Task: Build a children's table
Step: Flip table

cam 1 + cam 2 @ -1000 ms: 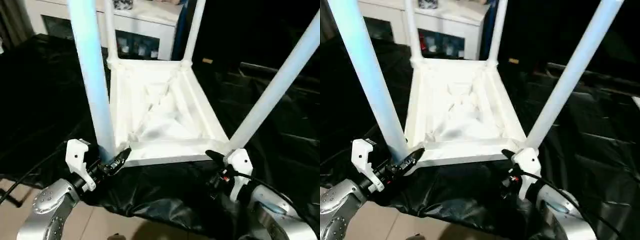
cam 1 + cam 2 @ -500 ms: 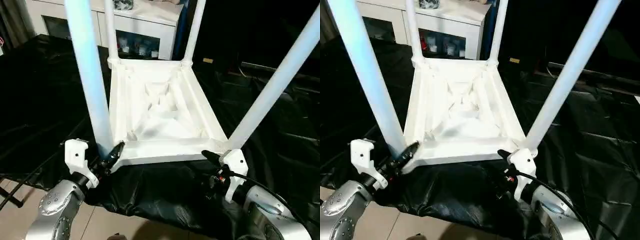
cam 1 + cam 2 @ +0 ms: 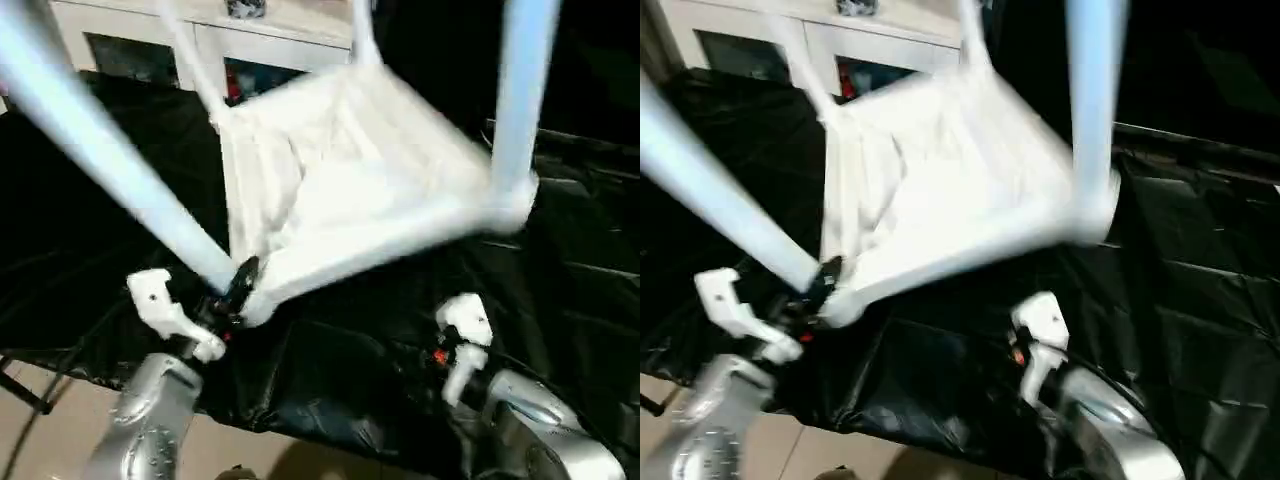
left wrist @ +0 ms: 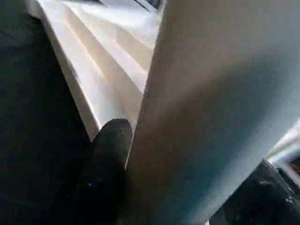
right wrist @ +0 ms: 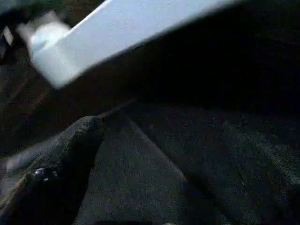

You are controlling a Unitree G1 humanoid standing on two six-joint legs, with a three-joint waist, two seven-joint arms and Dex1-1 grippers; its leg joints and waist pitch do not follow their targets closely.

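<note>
Tipping is what has just changed: half a second ago the children's table lay flat and upside down on the black-draped work surface, all four legs pointing up, and now its right side has been lifted clear of the cloth while the near left corner stays low. The whole table is seen swinging, the legs leaning to the left.

The near left leg is clamped at its base by the left gripper; in the left wrist view one black finger is pressed against the tube, the other on its far side. The near right leg has been carried up and away from the right gripper, whose jaws stand wide and empty, with bare black cloth seen between them in the right wrist view.

All four legs appear seated in their sockets, so assembly is judged to be finished, and the table is probably being turned over onto its feet.

No containers are seen on the work surface. A white cabinet stands beyond the far edge; what lies on its shelves cannot be made out.
</note>
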